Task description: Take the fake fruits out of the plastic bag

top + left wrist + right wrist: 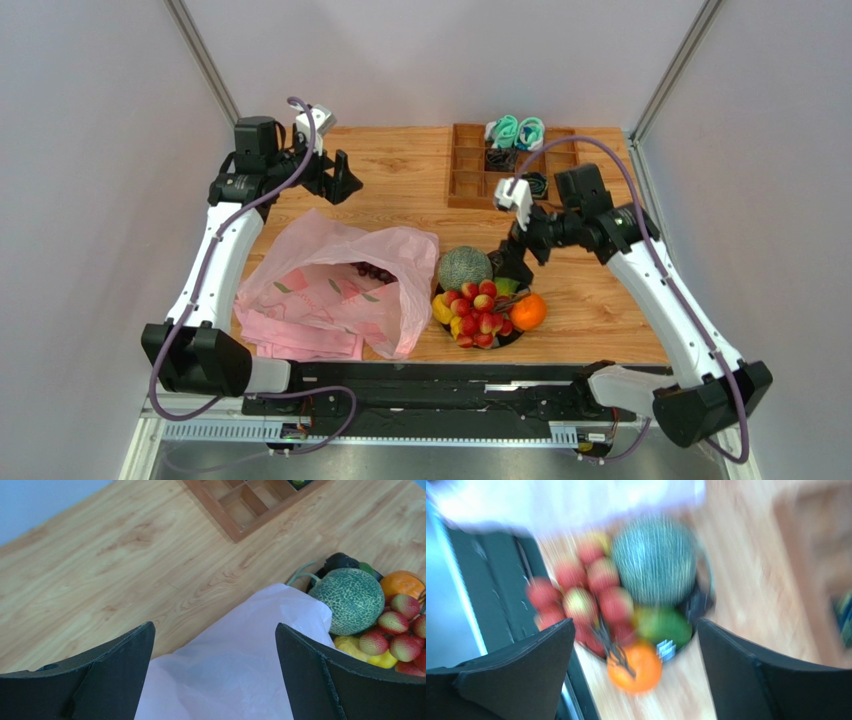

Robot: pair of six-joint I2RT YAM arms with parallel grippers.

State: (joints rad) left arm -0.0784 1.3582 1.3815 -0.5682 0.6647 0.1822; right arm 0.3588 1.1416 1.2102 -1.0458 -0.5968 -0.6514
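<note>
1. Landmark for everything below: the plastic bag [335, 288], lying crumpled on the table [400, 190] with its mouth turned toward the robot.
2. Already out, heaped on a dark dish [700, 605] touching the bag's right edge: the netted melon [464, 268] nearest the bag's far right corner, then a cluster of red berries [478, 312], a yellow piece [441, 308] closest to the bag, a green piece [508, 287] and, farthest right of the bag, the orange [528, 312].
3. Not yet out: dark grapes [374, 270], showing just inside the bag's mouth. Cannot tell whether more is hidden deeper under the pink folds.
4. Left gripper [214, 628]: raised beyond the bag's far edge and looking down over its far right corner; fingers spread wide, nothing between them.
5. Right gripper [635, 622]: to the right of the bag, hanging above the heap of fruit; fingers spread wide and empty, though its own view is blurred.
6. Judged well along: most of the fruit out, the grapes at least to fetch, probably by reaching into the mouth or lifting the bag's closed end.
7. No part of the job: a wooden tray [468, 160] well beyond the bag's far right corner.
</note>
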